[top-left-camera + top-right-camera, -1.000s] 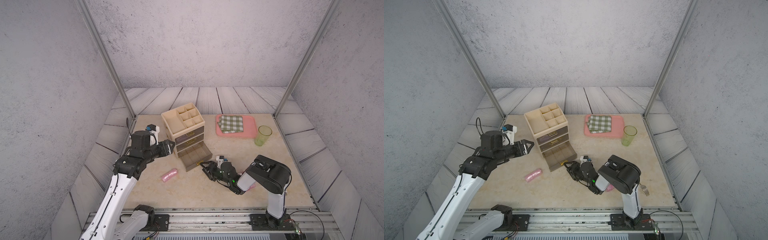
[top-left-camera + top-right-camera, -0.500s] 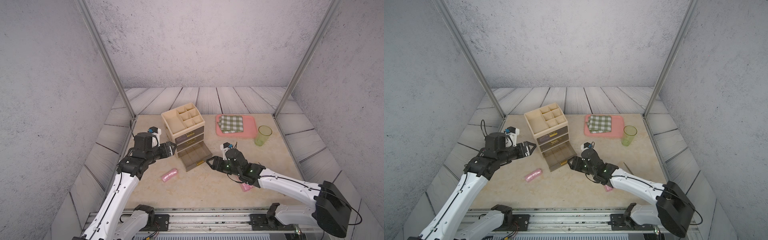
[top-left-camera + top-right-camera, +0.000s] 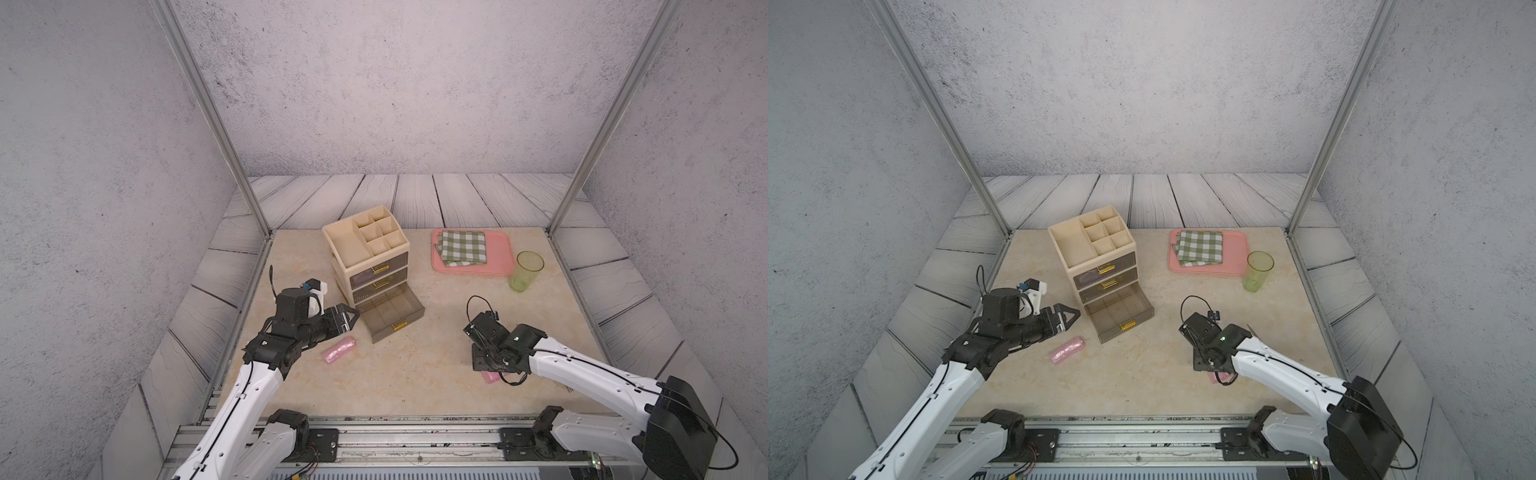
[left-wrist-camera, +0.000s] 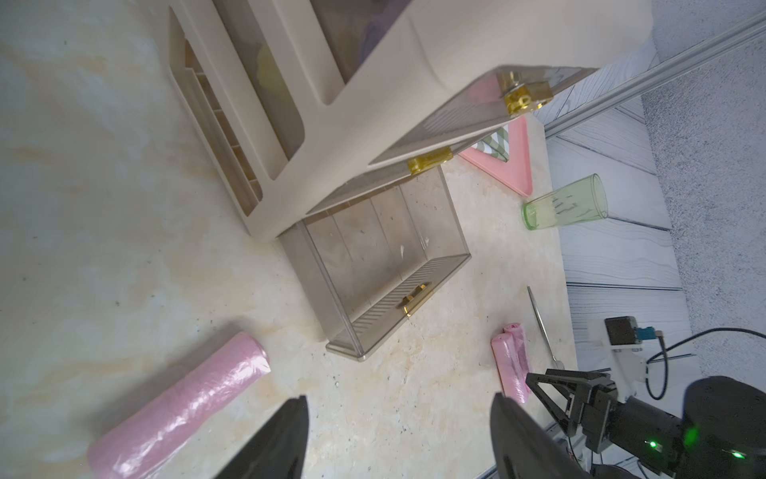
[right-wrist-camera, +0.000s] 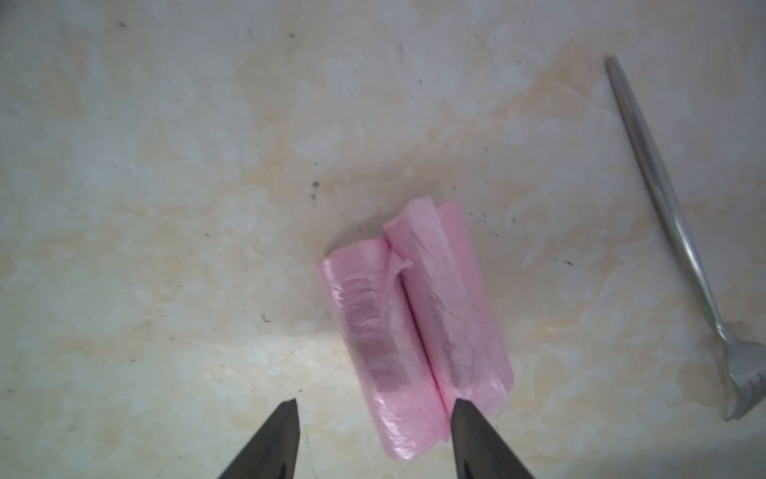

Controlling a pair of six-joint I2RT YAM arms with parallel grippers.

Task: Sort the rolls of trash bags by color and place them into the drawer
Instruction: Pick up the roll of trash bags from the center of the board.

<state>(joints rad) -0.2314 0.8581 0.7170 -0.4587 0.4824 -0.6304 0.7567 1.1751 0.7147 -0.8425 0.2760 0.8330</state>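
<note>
One pink roll of trash bags [image 3: 340, 350] [image 3: 1066, 350] [image 4: 182, 410] lies on the table left of the open bottom drawer [image 3: 395, 328] [image 3: 1125, 328] [image 4: 398, 298], which holds nothing. My left gripper [image 3: 353, 319] [image 3: 1073, 315] [image 4: 400, 398] hovers open just behind that roll, beside the drawer's left corner. A second pink roll [image 5: 414, 331] [image 3: 490, 377] [image 3: 1223, 377] [image 4: 512, 365], partly unrolled, lies at the near right. My right gripper [image 5: 375, 402] [image 3: 478, 365] [image 3: 1204, 365] points down over it, open, its fingertips still above the roll.
The beige drawer cabinet [image 3: 365, 245] [image 3: 1092, 237] has its two upper drawers shut. A pink tray [image 3: 498, 257] with a checked cloth [image 3: 463, 247] and a green cup [image 3: 528, 272] stand at the back right. A metal fork [image 5: 663, 199] [image 4: 543, 327] lies near the right roll.
My right arm has swung away from the drawer front to the near right and now hangs over the second pink roll. My left gripper opened a little wider and moved lower.
</note>
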